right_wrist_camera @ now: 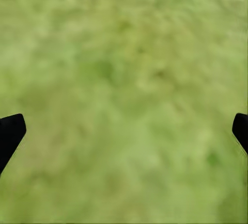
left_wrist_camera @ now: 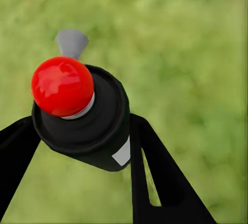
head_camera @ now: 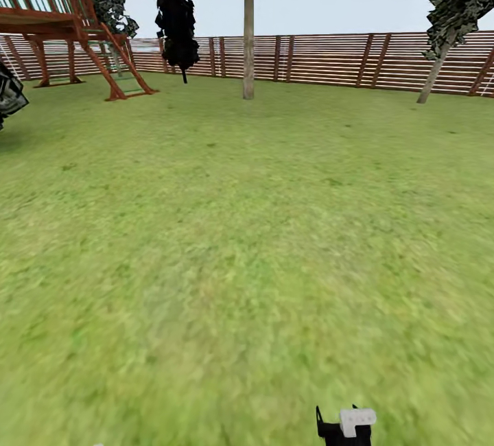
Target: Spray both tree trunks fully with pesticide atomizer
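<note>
In the left wrist view the pesticide atomizer (left_wrist_camera: 85, 125) is a small black bottle with a red ball top, a grey nozzle and a white label. My left gripper (left_wrist_camera: 82, 128) is shut on its body, one black finger on each side, over blurred grass. My right gripper (right_wrist_camera: 125, 131) is open with nothing between its fingers, only grass beneath. Its white-tipped black end (head_camera: 346, 427) shows at the bottom edge of the head view. The garden lawn (head_camera: 247, 247) stretches ahead to the wooden fence (head_camera: 329, 58). The two thick-trunked trees are out of view.
A red-brown wooden play structure (head_camera: 75, 27) stands at the far left. A small leafy tree with a thin pale stem (head_camera: 248, 41) stands ahead near the fence. A dark columnar tree (head_camera: 175, 17) is left of it, and a leaning dark-leaved tree (head_camera: 439, 65) is far right.
</note>
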Available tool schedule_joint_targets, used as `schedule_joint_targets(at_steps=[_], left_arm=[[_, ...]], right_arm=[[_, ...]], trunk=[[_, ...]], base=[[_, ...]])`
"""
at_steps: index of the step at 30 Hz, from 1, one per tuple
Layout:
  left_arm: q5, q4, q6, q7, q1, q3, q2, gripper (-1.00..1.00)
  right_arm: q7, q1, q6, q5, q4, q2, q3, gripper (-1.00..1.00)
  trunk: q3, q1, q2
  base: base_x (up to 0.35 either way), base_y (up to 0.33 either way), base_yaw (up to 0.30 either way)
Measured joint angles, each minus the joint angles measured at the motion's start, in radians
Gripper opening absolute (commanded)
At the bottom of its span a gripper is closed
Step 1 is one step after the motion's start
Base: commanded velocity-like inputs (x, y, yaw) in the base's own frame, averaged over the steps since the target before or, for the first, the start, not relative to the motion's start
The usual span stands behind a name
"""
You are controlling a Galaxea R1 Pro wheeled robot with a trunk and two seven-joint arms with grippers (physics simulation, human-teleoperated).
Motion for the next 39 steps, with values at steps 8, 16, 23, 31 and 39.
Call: schedule_joint_targets(at_steps=[8, 16, 23, 31, 39], left_arm=[[0.0, 0.0, 0.0, 0.0, 0.0, 0.001, 0.0, -1.0], [0.0, 0.0, -0.001, 0.0, 0.0, 0.0, 0.0, -1.0], [0.0, 0.0, -0.001, 0.0, 0.0, 0.0, 0.0, -1.0], [0.0, 0.0, -0.001, 0.0, 0.0, 0.0, 0.0, -1.0], [0.0, 0.0, -0.001, 0.0, 0.0, 0.0, 0.0, -1.0]], right_arm=[[0.001, 0.0, 0.001, 0.001, 0.001, -0.002, 0.001, 1.0], [0.001, 0.0, 0.001, 0.001, 0.002, -0.002, 0.001, 1.0], [0.001, 0.0, 0.0, 0.001, 0.003, -0.002, 0.001, 1.0], [0.001, 0.0, 0.0, 0.001, 0.003, -0.002, 0.002, 1.0], [0.001, 0.0, 0.001, 0.001, 0.004, -0.002, 0.002, 1.0]], trunk=[[0.0, 0.0, 0.0], [-0.001, 0.0, 0.0], [-0.002, 0.0, 0.0], [-0.002, 0.0, 0.0], [-0.002, 0.0, 0.0]], base=[[0.338, 0.0, -0.018], [0.339, 0.0, -0.23], [0.338, 0.0, -0.034], [0.338, 0.0, 0.0], [0.339, 0.0, 0.0]])
